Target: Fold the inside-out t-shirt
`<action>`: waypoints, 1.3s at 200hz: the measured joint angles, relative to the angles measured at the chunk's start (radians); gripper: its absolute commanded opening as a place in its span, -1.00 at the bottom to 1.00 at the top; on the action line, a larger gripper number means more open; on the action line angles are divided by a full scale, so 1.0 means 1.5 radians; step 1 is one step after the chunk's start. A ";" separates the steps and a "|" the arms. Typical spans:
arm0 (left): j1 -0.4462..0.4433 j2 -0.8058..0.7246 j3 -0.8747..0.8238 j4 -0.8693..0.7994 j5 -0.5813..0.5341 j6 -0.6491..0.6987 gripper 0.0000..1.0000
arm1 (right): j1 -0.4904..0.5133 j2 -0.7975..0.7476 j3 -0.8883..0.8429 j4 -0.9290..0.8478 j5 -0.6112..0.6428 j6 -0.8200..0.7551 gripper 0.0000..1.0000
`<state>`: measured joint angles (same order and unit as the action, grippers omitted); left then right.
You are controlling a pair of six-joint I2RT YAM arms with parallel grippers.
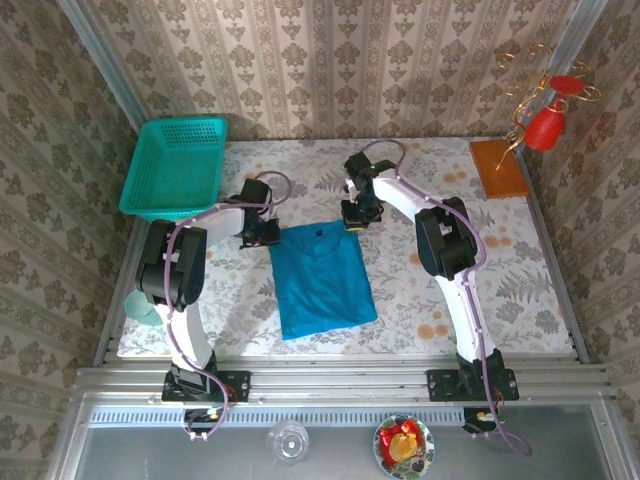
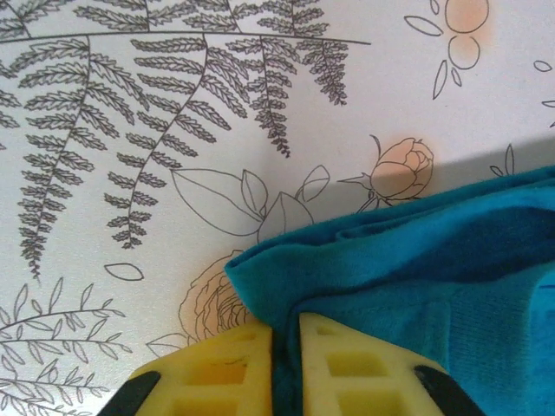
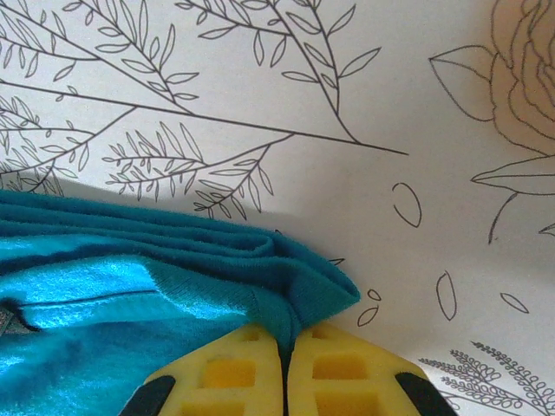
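Glassware comes first: a clear glass point(image 1: 288, 441) and a small bowl point(image 1: 404, 445) of coloured bits sit on the grey ledge in front of the arm bases. Past the rail, the table point(image 1: 430, 310) wears a pale cloth printed with ferns and roses. The inside-out t-shirt point(image 1: 322, 280) lies near its middle between the two arms, a rough teal-blue rectangle with its collar end away from me. At the shirt's far left corner the left gripper point(image 2: 284, 325) has its yellow fingers drawn to a sliver, a fold of teal fabric pinched between them. At the far right corner the right gripper point(image 3: 284, 334) is clamped the same way on a bunched, layered corner. Farther back, a teal-green mesh basket point(image 1: 175, 168) sits at the far left corner, a wooden board point(image 1: 498, 167) at the far right, and a red ornament point(image 1: 548, 125) hangs just beyond it.
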<state>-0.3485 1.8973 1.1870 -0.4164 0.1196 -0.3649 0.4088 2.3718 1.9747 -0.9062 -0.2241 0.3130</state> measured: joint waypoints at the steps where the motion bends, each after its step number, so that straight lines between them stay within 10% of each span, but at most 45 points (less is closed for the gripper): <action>1: 0.000 0.000 0.000 0.000 0.000 0.000 -0.80 | 0.000 0.000 0.000 0.001 0.000 0.000 -0.86; 140: -0.027 -0.083 -0.035 0.148 0.063 0.050 -1.00 | -0.039 -0.163 -0.209 0.135 0.046 0.057 -1.00; 260: 0.005 -0.245 0.159 0.255 0.162 0.122 -1.00 | -0.094 -0.408 -0.080 0.211 0.070 0.020 -1.00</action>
<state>-0.3405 1.5295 1.4258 -0.0341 0.3626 -0.1818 0.2684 1.7603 1.8553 -0.5900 -0.1192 0.3431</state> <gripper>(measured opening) 0.051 0.049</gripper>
